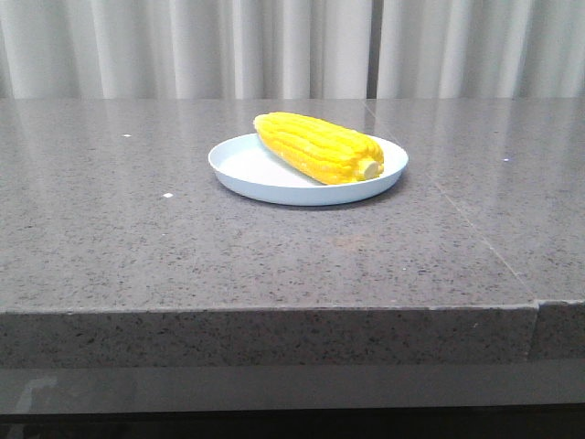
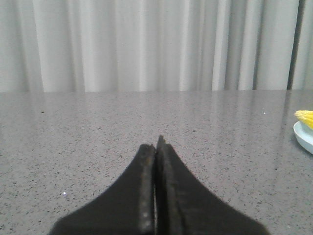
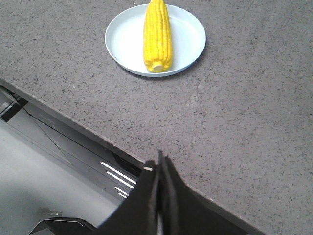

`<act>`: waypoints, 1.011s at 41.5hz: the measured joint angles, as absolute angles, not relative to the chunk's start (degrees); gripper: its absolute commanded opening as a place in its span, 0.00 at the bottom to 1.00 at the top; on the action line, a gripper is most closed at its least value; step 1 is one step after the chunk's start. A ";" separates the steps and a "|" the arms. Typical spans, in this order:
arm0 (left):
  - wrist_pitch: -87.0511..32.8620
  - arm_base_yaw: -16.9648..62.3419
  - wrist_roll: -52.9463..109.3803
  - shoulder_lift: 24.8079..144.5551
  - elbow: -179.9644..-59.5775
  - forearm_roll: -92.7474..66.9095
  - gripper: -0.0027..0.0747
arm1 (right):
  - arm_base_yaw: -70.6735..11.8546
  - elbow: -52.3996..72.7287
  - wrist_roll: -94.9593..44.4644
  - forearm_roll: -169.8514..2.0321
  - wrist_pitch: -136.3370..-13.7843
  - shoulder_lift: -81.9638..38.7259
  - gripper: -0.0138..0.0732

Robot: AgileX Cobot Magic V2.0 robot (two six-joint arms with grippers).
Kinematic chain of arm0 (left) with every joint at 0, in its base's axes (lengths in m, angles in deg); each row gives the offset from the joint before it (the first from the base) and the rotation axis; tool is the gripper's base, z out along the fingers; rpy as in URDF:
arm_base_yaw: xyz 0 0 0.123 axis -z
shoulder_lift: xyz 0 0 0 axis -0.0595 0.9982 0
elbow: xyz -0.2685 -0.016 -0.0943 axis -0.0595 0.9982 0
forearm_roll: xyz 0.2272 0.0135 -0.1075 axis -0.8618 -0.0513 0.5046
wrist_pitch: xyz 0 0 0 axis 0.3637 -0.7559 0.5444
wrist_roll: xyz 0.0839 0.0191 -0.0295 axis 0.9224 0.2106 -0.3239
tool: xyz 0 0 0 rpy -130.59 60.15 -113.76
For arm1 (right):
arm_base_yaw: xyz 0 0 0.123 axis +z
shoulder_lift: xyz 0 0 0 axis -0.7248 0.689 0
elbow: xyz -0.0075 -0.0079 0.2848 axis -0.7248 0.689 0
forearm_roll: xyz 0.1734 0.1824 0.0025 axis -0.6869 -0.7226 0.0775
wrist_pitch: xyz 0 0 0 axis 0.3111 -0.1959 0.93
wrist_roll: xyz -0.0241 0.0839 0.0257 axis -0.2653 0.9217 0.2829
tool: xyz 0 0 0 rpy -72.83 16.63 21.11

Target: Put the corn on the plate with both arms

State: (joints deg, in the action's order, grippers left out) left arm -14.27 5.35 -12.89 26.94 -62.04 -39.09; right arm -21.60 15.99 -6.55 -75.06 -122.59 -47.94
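Corn (image 1: 317, 147) lay across plate (image 1: 239, 167) on counter (image 1: 137, 247), stub end toward camera. Left hand (image 2: 156, 147) and right hand (image 3: 159, 169) both pinched closed, empty, well apart from plate. Placement judged done; nothing further called for beyond parking arms.

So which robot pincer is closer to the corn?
Hard to tell. The right pincer sits shut back over the table's edge, with the corn ahead on the plate. The left pincer, also shut, sees only its tip off to the side.
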 measured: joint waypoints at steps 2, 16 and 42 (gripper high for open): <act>-14.27 5.35 -12.89 26.94 -62.04 -39.09 0.01 | -21.60 15.99 -6.55 -75.06 -122.59 -47.94 0.08; -14.27 5.35 -12.89 26.94 -62.04 -39.09 0.01 | -21.60 15.99 -6.55 -75.06 -122.59 -47.94 0.08; -14.27 5.35 -12.89 26.94 -62.04 -39.09 0.01 | -34.44 35.94 -6.55 -74.63 -97.31 -60.32 0.08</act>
